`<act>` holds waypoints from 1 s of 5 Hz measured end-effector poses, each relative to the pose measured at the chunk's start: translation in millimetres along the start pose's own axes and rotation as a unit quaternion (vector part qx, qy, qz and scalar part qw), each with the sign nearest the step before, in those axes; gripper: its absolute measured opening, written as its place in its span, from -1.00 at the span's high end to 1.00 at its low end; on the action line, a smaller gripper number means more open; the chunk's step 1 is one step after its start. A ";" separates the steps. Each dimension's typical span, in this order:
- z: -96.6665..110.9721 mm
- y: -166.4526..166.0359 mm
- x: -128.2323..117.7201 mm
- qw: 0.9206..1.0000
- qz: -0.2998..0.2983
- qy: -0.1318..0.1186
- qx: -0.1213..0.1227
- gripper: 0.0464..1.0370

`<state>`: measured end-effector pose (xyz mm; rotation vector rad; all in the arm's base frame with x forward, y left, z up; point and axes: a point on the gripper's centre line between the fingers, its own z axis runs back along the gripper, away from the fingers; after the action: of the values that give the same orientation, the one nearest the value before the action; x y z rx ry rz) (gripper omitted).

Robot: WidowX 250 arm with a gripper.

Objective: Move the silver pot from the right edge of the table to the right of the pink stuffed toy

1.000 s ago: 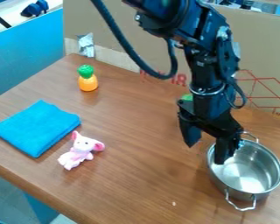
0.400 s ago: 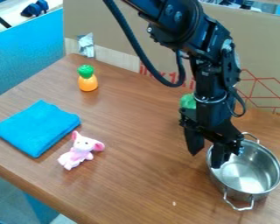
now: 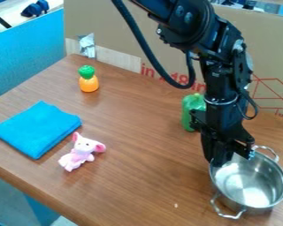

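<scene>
The black gripper [image 3: 218,160] is at the left rim of the silver metal pot [image 3: 250,181], its fingers close together with the rim between them. The pot stands upright at the right side of the table, one handle toward the front and one toward the back. Just behind and left of the gripper stands a green bottle-like object [image 3: 193,110], partly covered by the arm.
A folded blue cloth [image 3: 37,128] lies on the wooden table [image 3: 138,154] at the left, beside a pink and white plush toy [image 3: 81,152]. An orange and green toy pineapple [image 3: 88,79] stands farther back. A cardboard panel [image 3: 138,31] borders the table's back edge.
The gripper's fingers have come together at the pot's rim, and the arm has shifted right. The pot has turned and moved slightly, its front handle swinging left. More of the green object shows.
</scene>
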<state>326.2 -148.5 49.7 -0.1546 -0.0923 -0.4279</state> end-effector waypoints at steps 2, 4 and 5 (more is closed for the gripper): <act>1.9 -7.1 -5.9 0.999 -0.024 0.017 -0.032 0.93; 63.9 -30.6 -53.0 0.993 -0.099 -0.062 -0.028 0.93; 72.7 -29.1 -73.0 0.991 -0.109 -0.072 -0.029 0.93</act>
<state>243.8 -132.8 116.2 -0.2335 -0.2402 -0.6387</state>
